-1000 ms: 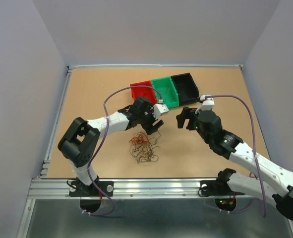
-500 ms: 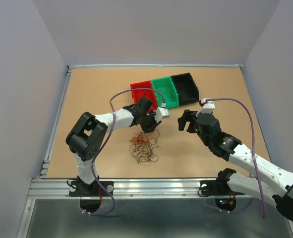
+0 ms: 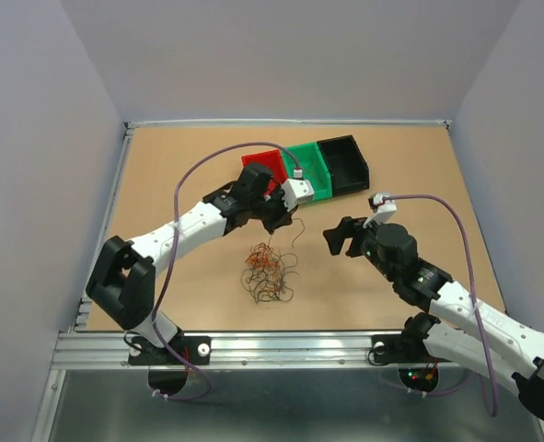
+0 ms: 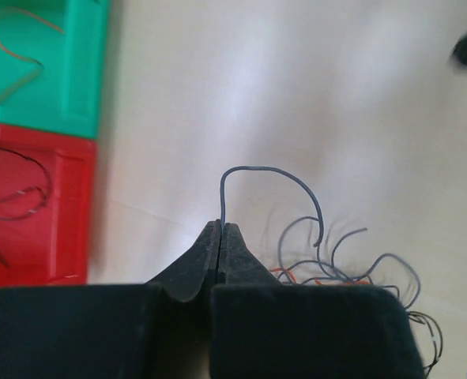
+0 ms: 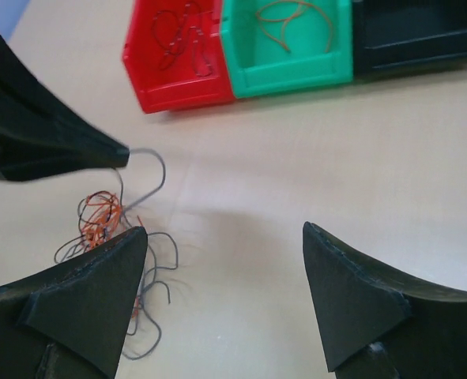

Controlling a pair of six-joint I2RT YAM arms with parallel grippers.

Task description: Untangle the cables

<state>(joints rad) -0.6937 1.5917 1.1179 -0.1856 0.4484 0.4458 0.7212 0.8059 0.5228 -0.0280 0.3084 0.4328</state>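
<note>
The cables [image 3: 267, 272] lie as a small tangle of thin orange, brown and dark wires on the table, in front of the bins. My left gripper [image 3: 283, 214] hangs above and behind the tangle, shut partway along one dark grey wire [image 4: 266, 170]. That wire arcs out of the closed tips [image 4: 221, 226] and curls back down toward the tangle [image 4: 336, 272]. My right gripper [image 3: 341, 238] is to the right of the tangle, open and with nothing between its fingers [image 5: 99, 292]. In the right wrist view, the tangle [image 5: 103, 217] sits by the left finger and the held wire [image 5: 156, 178] runs above it.
A red bin [image 3: 261, 164], a green bin [image 3: 310, 170] and a black bin [image 3: 345, 166] stand in a row behind the grippers. The red bin [image 5: 182, 91] holds dark wires and the green bin [image 5: 292, 77] holds a brown one. Walls surround the table.
My left gripper has shut on the dark wire and pulled up and back toward the bins, its elbow swinging left. The right gripper has shifted slightly nearer and stays open.
</note>
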